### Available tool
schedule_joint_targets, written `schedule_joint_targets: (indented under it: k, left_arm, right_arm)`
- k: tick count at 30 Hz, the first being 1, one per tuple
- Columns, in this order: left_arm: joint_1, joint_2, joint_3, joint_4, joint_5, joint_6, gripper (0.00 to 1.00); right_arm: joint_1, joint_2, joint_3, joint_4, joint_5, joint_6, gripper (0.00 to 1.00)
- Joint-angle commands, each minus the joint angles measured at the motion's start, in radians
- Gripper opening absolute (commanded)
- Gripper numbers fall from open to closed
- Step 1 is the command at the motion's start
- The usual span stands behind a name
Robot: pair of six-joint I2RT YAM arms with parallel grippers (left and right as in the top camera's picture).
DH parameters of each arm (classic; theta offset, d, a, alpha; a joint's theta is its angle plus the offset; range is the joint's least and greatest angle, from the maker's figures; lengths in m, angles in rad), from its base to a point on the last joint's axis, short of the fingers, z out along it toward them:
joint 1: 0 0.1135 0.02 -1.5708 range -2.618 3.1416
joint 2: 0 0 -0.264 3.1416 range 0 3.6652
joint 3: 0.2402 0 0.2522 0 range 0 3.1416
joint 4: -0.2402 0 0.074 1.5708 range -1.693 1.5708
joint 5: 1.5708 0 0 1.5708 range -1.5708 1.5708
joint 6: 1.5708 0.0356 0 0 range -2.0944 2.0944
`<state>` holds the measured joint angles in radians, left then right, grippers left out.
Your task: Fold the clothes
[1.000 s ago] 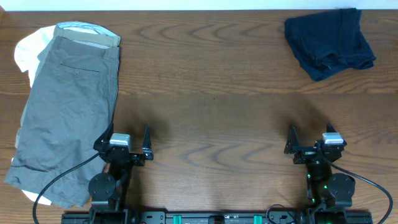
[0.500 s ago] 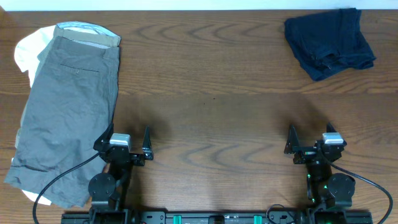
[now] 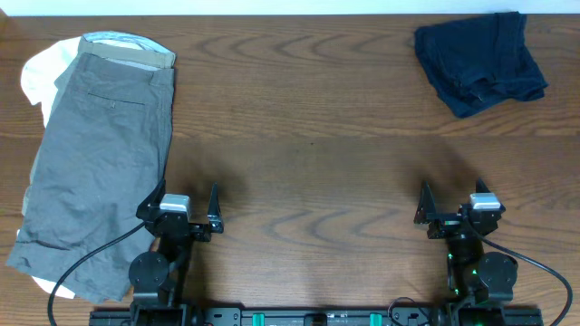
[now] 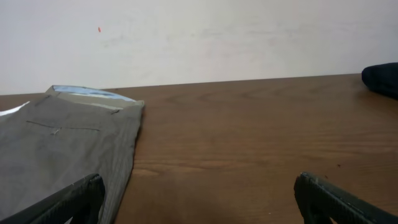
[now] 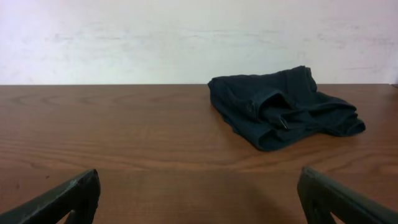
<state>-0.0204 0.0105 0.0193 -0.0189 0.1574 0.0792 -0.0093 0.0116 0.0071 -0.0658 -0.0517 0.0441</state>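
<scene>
Navy shorts (image 3: 480,62): one dark blue pair, lying in a loose, wrinkled heap on the bench (image 3: 308,136) at its far right corner, close to the back edge. From my right wrist camera the heap (image 5: 283,109) sits ahead and to the right, its fabric bunched with folds running across the top. From my left wrist camera only a dark edge of it (image 4: 382,78) shows at the far right.

My right gripper (image 3: 451,195) is held well above the near edge of the bench, well apart from the navy shorts, with its jaws spread wide and nothing between them. My left gripper (image 3: 188,197) sits at the near edge on the other side, also spread wide and empty.

Grey shorts (image 3: 100,172) lie flat along the left side of the bench, a slit pocket facing up, and their right edge passes just beside my left gripper. A tan waistband (image 3: 127,45) with a pale blue lining shows past their far end. A white garment (image 3: 41,72) lies under them, showing at the upper left.
</scene>
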Motion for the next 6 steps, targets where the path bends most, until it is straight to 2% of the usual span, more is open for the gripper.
schedule_joint_targets:
  k: [1,6]
  left_arm:
    - [0.005,-0.006,-0.015,-0.037,0.017,0.006,0.98]
    - [0.005,-0.006,-0.015,-0.037,0.017,0.006,0.98]
  right_arm:
    - [-0.012,-0.007,-0.002,-0.005,0.003,0.000,0.99]
    - [-0.012,-0.007,-0.002,-0.005,0.003,0.000,0.99]
